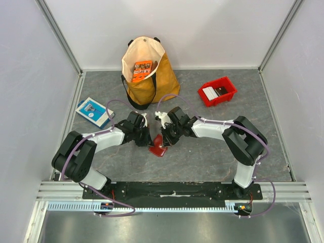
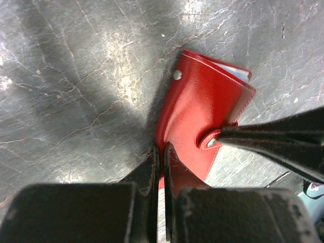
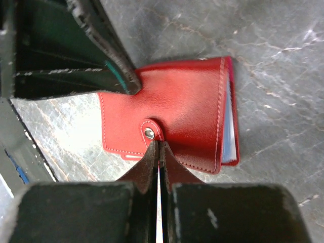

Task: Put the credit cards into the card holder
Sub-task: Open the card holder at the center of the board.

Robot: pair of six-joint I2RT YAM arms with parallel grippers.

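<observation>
The card holder [image 1: 158,148], a small red wallet, lies folded shut on the grey table between both arms. It shows in the left wrist view [image 2: 202,106] and the right wrist view [image 3: 187,106], with pale card edges [image 3: 229,126] inside. My left gripper [image 1: 147,140] [image 2: 161,147] is shut, its tips against the wallet's edge. My right gripper [image 1: 164,137] [image 3: 158,143] is shut, its tips at the snap tab [image 3: 149,132]. More credit cards, whitish [image 1: 208,92] and dark grey [image 1: 221,91], lie in the red bin.
The red plastic bin [image 1: 225,81] stands at the back right. A yellow bag [image 1: 152,86] holding an orange packet [image 1: 143,71] stands at the back centre. A blue-and-white flat box [image 1: 93,111] lies at the left. Grey walls enclose the table.
</observation>
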